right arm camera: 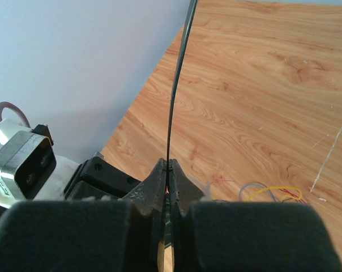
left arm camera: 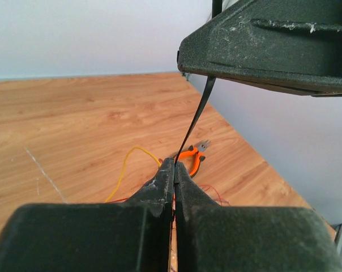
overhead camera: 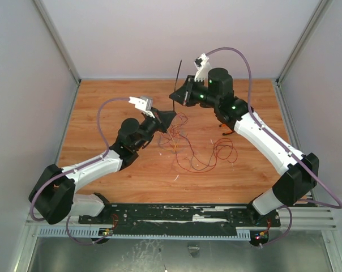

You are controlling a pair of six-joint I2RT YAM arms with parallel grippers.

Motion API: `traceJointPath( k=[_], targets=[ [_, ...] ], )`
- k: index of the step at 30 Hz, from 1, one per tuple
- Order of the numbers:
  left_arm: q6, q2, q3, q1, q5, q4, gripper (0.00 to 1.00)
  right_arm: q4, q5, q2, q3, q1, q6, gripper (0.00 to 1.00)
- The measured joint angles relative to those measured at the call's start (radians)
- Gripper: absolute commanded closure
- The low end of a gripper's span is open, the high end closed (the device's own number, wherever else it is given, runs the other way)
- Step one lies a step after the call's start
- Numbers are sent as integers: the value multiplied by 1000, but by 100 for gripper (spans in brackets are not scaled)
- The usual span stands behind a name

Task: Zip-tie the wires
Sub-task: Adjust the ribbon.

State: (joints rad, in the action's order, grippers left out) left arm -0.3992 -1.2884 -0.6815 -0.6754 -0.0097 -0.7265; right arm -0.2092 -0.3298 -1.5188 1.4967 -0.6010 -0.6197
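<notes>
The zip tie is a thin black strip standing almost upright above the table's middle back. My right gripper is shut on it, with a long end rising above the jaws. My left gripper is shut on its lower end just below; in the left wrist view the strip runs up from my left gripper to the right gripper's underside. The wires lie loose on the wood below both grippers, red loops to the right. Yellow and grey-blue strands show in the right wrist view.
Orange-handled pliers lie on the wood beyond the left fingertips. The wooden table is walled by pale panels at the left, back and right. A black rail runs along the near edge between the arm bases.
</notes>
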Motion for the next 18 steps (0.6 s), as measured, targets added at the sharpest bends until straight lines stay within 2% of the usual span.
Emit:
traceJointPath(
  k=[4, 5, 11, 14, 18],
  targets=[
    [-7, 3, -23, 0, 1, 80, 100, 48, -10, 19, -69, 12, 8, 100],
    [-11, 3, -29, 0, 2, 102, 100, 63, -15, 32, -94, 15, 8, 94],
    [-30, 2, -52, -1, 11, 247, 100, 144, -35, 183, -241, 79, 20, 45],
    [-33, -5, -53, -1, 10, 303, 100, 185, -42, 328, -324, 141, 46, 31],
    [-35, -24, -76, -5, 10, 353, 100, 215, -40, 506, -439, 219, 92, 24]
  ],
)
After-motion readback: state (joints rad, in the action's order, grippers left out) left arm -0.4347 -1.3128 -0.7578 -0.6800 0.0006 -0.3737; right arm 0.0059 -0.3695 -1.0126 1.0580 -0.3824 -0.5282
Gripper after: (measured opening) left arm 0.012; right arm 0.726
